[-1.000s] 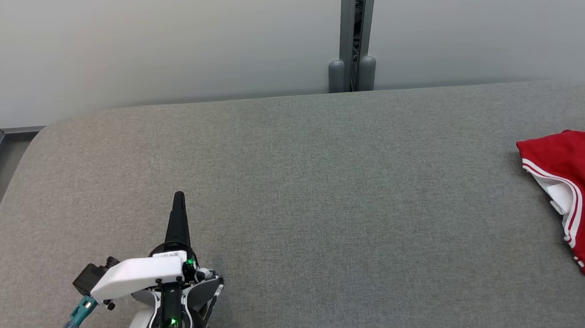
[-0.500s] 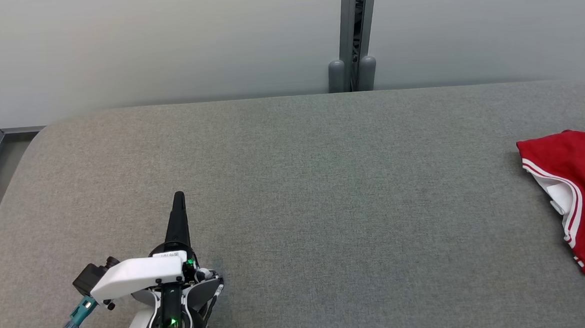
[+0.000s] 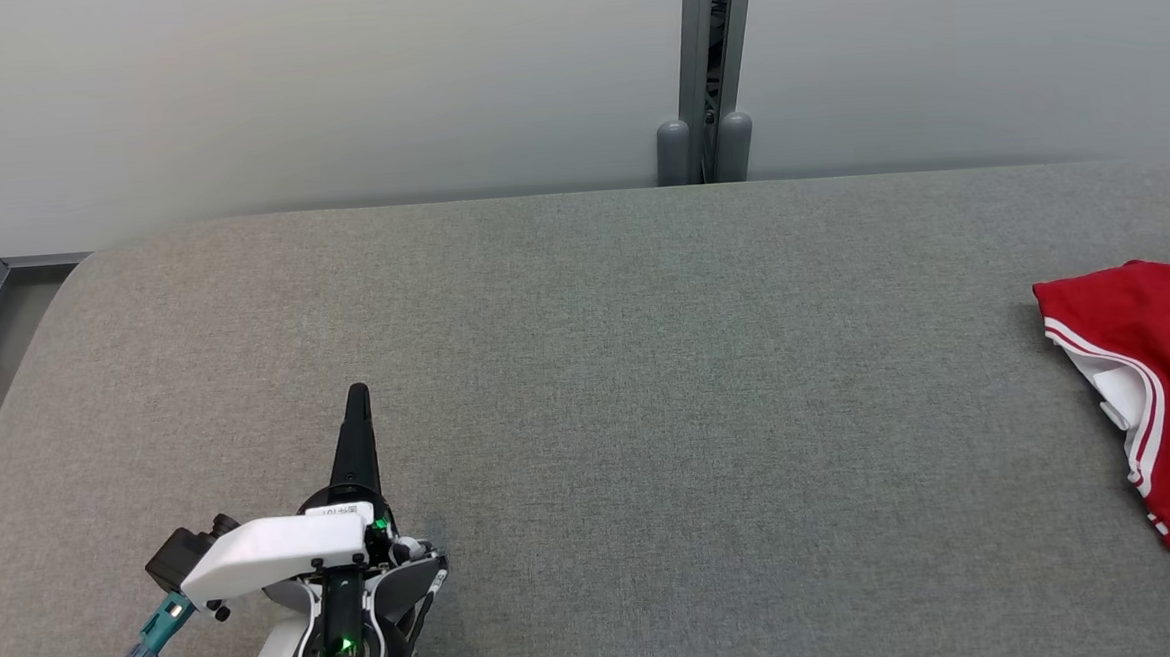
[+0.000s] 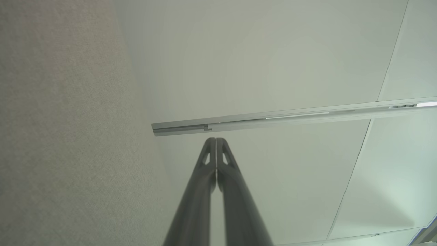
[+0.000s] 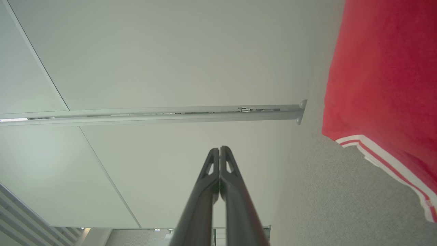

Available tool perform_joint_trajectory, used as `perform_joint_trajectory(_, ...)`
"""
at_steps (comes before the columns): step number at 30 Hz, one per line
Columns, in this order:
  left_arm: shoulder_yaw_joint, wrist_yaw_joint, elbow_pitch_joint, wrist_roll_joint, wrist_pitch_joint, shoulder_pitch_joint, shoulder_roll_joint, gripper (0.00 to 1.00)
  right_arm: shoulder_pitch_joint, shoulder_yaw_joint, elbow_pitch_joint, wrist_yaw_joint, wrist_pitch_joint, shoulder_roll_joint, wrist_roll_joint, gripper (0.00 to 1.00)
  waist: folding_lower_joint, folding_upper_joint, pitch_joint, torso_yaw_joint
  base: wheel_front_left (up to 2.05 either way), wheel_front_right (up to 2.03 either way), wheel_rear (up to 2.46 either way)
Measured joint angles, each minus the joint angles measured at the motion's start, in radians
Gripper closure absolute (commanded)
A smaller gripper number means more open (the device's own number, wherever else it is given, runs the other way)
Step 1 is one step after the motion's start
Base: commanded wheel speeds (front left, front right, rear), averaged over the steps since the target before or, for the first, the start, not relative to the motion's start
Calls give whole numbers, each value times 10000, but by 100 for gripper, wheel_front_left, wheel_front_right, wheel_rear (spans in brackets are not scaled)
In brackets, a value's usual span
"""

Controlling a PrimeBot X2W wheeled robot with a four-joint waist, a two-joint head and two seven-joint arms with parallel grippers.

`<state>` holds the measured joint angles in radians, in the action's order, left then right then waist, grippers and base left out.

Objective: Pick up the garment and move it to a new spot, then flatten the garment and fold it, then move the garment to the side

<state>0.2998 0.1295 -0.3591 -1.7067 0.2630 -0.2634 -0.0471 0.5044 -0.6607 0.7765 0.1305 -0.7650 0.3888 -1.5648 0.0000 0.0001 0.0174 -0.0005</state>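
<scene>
Nothing is reading legibly in any view. A small white label [image 3: 344,509] is sitting on the housing of the left gripper [image 3: 357,392], just behind the base of its fingers, at about 7 o'clock in the head view. Its dark print is showing too small and blurred to make out.

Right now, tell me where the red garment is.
In the head view the red garment lies on the grey table on the robot's right, cut off by the picture's edge, far from the left gripper at lower left.
</scene>
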Motion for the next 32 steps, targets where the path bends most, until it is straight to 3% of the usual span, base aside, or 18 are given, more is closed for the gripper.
perform_joint_trajectory(32,0,0,0,-2,0,0,0,100,0,2,0,0,0,0,0,100,0,0,0,0,0,0,0)
